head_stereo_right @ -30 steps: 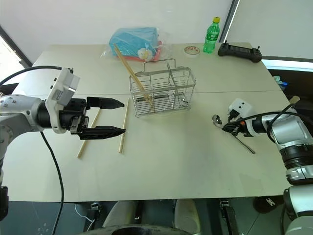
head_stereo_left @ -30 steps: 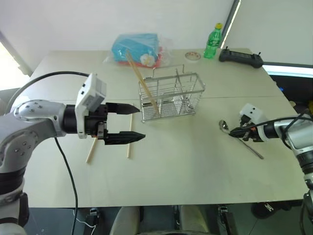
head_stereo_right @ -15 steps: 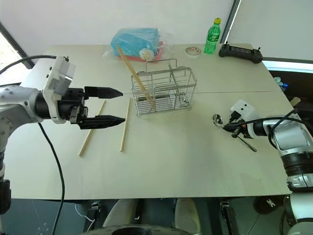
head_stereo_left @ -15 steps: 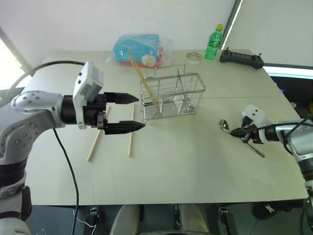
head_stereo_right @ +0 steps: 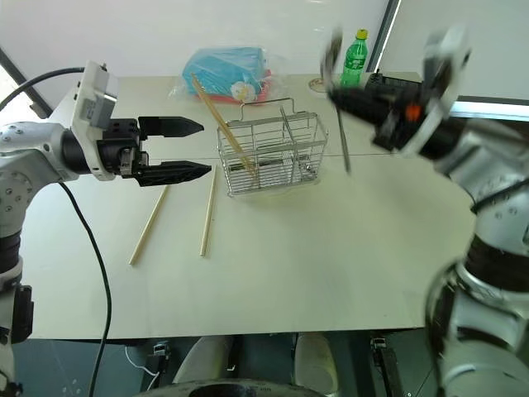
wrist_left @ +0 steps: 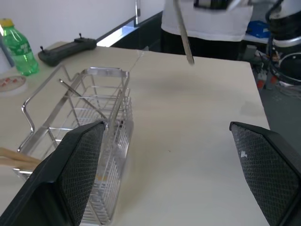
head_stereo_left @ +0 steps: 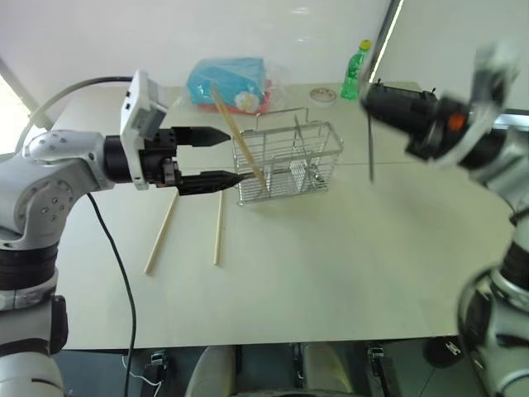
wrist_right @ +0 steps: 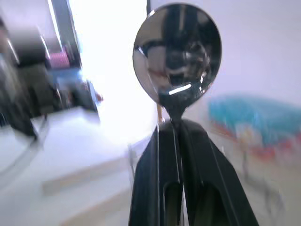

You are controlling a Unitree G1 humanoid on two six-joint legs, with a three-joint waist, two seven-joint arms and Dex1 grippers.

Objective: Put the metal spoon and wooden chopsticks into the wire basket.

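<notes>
Two wooden chopsticks (head_stereo_left: 240, 136) already lean in the wire basket (head_stereo_left: 291, 162) mid-table; two more chopsticks (head_stereo_left: 218, 227) lie toward the table's left edge. The right gripper (head_stereo_right: 351, 99), clamped on the metal spoon (wrist_right: 178, 49), holds it up to the right of the basket. The left gripper (head_stereo_left: 216, 155) gapes empty beside it.

Both arms are smooth silver-grey shells with rounded joints, and each wrist carries a small white box. The left gripper (head_stereo_left: 221, 155) ends in two long black pointed fingers (their inner pads finely cross-hatched), with a black cable looping back from the wrist; an orange spot marks the right wrist
</notes>
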